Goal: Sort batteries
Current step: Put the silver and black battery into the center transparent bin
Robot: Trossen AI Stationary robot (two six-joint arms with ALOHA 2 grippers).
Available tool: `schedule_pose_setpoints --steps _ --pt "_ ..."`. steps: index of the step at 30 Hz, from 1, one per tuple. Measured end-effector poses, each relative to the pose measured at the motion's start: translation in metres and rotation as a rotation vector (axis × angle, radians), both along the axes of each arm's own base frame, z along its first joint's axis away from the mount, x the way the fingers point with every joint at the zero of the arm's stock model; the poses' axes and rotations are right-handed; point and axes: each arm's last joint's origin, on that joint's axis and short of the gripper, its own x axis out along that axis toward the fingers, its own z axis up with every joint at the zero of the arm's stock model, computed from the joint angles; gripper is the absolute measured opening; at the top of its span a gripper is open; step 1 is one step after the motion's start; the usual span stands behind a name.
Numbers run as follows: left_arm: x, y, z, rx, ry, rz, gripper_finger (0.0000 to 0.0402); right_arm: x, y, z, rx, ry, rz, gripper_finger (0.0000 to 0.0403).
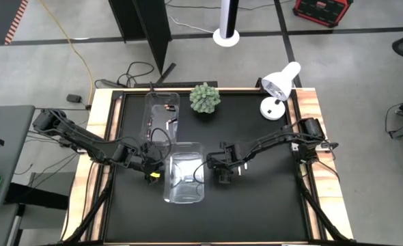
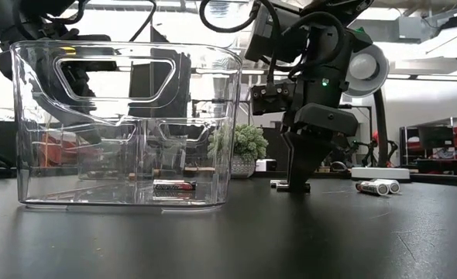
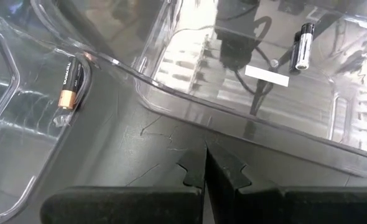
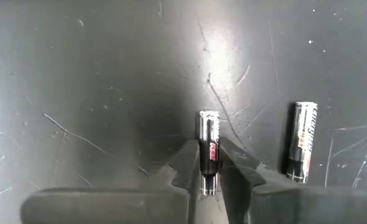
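Right gripper (image 4: 209, 177) pinches silver battery (image 4: 208, 149) on table (image 4: 78, 74), second battery (image 4: 300, 142) just beside. Left gripper (image 3: 206, 168) closed, empty, between two clear bins (image 3: 246, 81).

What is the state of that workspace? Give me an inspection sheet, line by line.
Surface: black table, scratched.
Job's things: silver battery in the right gripper; second silver battery lying beside it; copper-ended battery in one clear bin; black-and-silver battery in the other bin.
Clutter: small plant and white lamp at the far edge.
Grippers: right gripper shut on the silver battery at table level; left gripper shut, empty, beside the bins.
Cables: yellow cable and black cables on the floor.
Surroundings: grey floor, red case.
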Motion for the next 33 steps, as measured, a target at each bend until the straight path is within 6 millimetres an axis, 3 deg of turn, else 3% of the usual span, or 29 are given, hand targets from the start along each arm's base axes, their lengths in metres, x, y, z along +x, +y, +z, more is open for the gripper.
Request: schedule_pose_setpoints --steps 10,33 --pt "0.0 0.0 0.0 -0.001 -0.003 0.0 0.0002 0.002 0.001 0.003 0.012 -0.011 -0.003 0.0007" --pt "0.0 0.0 0.0 0.0 -0.002 -0.001 0.0002 0.023 0.009 0.051 0.006 0.031 0.078 0.0001"
